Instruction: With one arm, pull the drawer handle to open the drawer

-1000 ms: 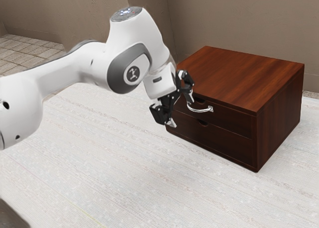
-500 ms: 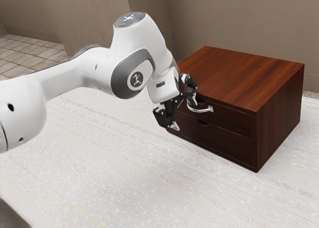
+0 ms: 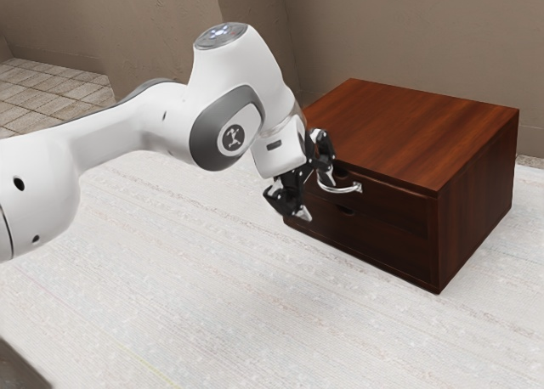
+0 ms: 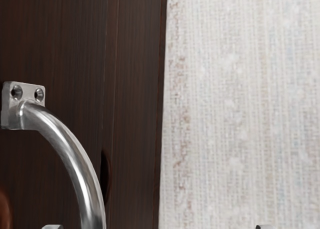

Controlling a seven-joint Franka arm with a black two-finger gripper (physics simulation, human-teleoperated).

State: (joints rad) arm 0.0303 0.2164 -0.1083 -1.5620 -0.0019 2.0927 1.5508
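Our white arm (image 3: 161, 138) reaches in from the left of the exterior view and stops at the front of a dark wooden cabinet (image 3: 408, 126) that stands on the pale textured surface (image 3: 212, 304). The cabinet sits to the right, toward the far side, close to the beige wall (image 3: 408, 32).

The task's thing is the top drawer (image 3: 387, 198), with a curved silver handle (image 3: 342, 186) fixed to the left part of its front. Below it is a lower drawer (image 3: 374, 236). As far as we can tell, the top front stands slightly out past the lower one.

Our black gripper (image 3: 309, 180) is right at the handle's left end. Its fingers (image 3: 323, 145) are spread wide, one above the handle's height and one lower and nearer. We see neither of them pressing on the metal.

In the wrist view the handle (image 4: 65, 144) arcs out from its mounting plate (image 4: 22, 96), which has two screws, against the dark wood front (image 4: 135, 64). The pale surface (image 4: 240, 114) lies beyond the cabinet's edge.
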